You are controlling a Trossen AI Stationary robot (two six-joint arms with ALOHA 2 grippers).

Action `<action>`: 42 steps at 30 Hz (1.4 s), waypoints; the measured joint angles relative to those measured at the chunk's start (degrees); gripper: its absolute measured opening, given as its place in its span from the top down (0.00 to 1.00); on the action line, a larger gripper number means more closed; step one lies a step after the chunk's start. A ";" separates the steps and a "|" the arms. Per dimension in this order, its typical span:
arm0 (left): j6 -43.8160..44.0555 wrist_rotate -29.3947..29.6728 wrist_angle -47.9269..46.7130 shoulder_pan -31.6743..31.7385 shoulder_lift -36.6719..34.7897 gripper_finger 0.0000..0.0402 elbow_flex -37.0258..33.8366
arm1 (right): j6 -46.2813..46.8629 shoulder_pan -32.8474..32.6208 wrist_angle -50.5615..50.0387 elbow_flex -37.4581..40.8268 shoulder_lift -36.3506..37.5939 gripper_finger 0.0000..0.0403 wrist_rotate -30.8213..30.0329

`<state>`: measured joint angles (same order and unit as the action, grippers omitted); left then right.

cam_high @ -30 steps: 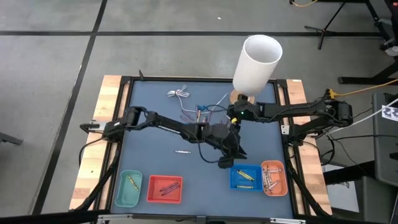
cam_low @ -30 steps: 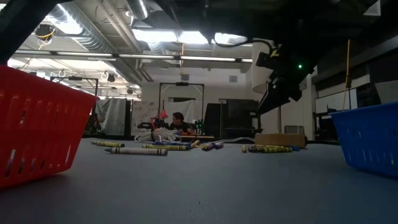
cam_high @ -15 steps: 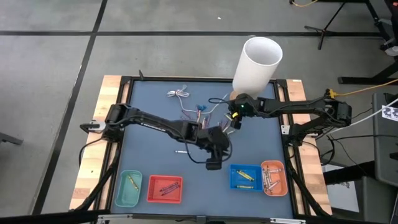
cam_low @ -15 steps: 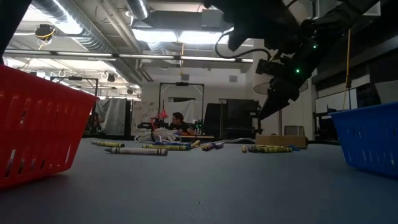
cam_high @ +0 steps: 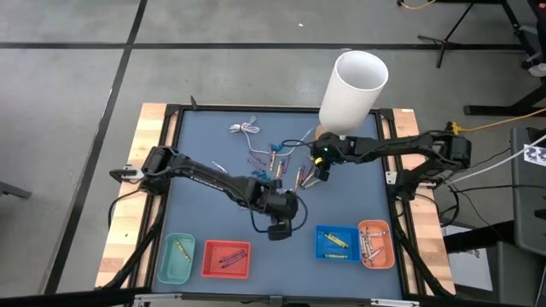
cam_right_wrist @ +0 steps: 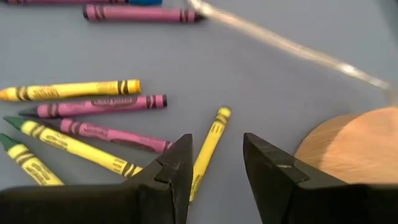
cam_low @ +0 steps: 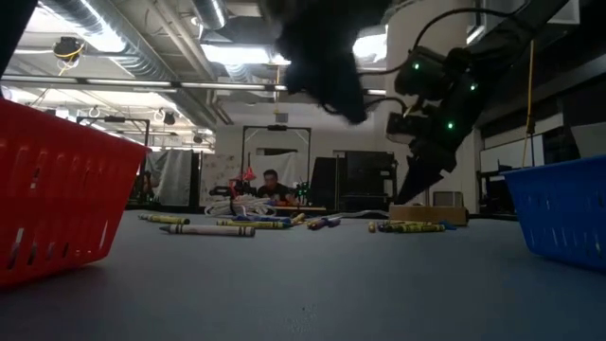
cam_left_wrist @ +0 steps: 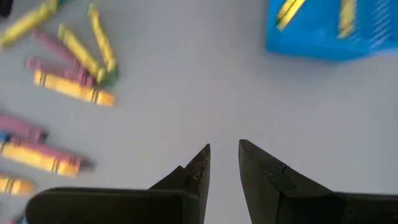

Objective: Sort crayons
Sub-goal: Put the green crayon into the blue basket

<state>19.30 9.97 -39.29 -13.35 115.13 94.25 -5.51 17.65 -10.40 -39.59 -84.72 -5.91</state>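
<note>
On the blue table [cam_high: 205, 136], both empty end effectors gape; right [cam_right_wrist: 214, 163] straddles a half-hidden yellow crayon [cam_right_wrist: 210, 146].

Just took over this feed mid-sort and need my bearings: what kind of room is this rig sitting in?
Most likely a robotics lab or workshop, not a home. The low view shows exposed ceiling ducts and strip lights above an open hall, with a person at equipment in the background. From above, the table stands on bare concrete floor.

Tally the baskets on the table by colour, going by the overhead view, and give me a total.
Teal basket: 1
Red basket: 1
Blue basket: 1
Orange basket: 1
Total: 4
</note>
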 joint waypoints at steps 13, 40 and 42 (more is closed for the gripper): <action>8.77 2.57 7.89 -1.69 -1.90 0.83 -11.67 | 1.45 0.02 0.10 -0.15 -6.01 0.65 0.85; 3.15 2.39 7.40 -0.54 -1.81 0.83 -14.06 | 1.06 -0.02 0.03 0.02 -6.27 0.95 1.36; 2.16 2.41 4.66 -0.03 -1.81 0.83 -14.06 | 1.06 -0.02 0.03 0.02 -6.23 0.98 1.28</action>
<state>21.46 12.38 -34.63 -13.38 113.32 80.18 -4.45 17.63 -10.37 -39.57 -90.94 -4.63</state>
